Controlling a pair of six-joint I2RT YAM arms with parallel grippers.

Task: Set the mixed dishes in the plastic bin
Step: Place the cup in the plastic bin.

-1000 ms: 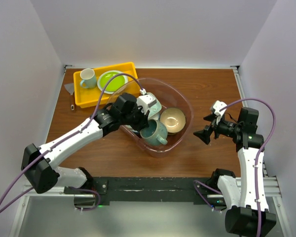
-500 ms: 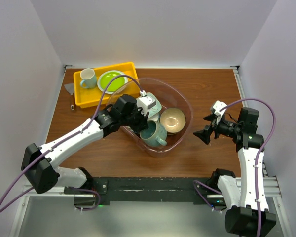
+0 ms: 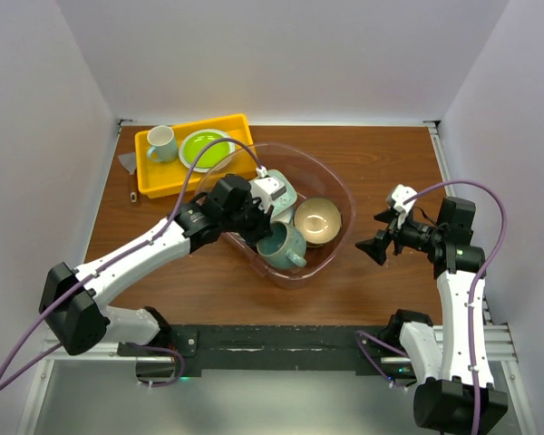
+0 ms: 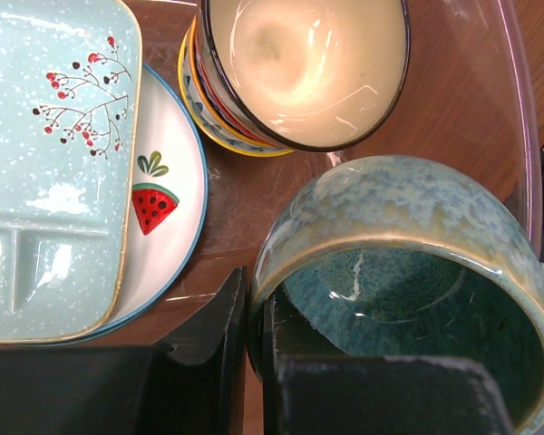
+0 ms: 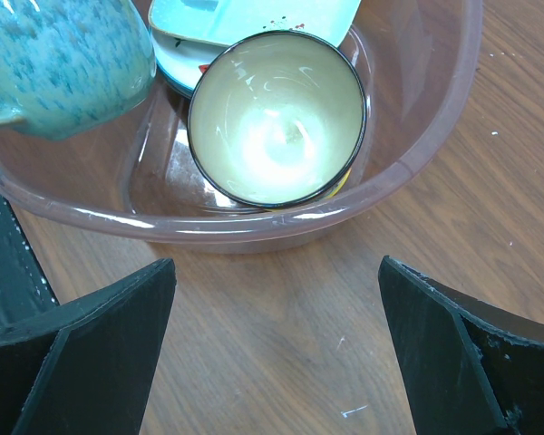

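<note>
Pinching the grey-green mug's (image 4: pixel 408 272) rim, the left gripper (image 4: pixel 254 326) holds it inside the plastic bin (image 3: pixel 343 195), beside the yellow-inside bowl (image 4: pixel 304 68). The left wrist view shows the watermelon-marked plate (image 4: pixel 163 199) under the divided tray (image 4: pixel 54 136). The right gripper (image 3: pixel 378 239) hangs wide open over the table (image 3: pixel 381 154). The mug has barely shifted since a second ago.

The bin (image 5: pixel 254 234) is clear, glossy plastic with a pink tint. The mug (image 4: pixel 408 217) wears a mottled, shiny glaze. Inside the bin, the bowl (image 5: pixel 276 118) has a smooth glossy cream lining and the tray (image 4: pixel 54 136) a speckled glaze. Under the bin, the bench (image 5: pixel 281 344) is matt wood-grain.
</note>
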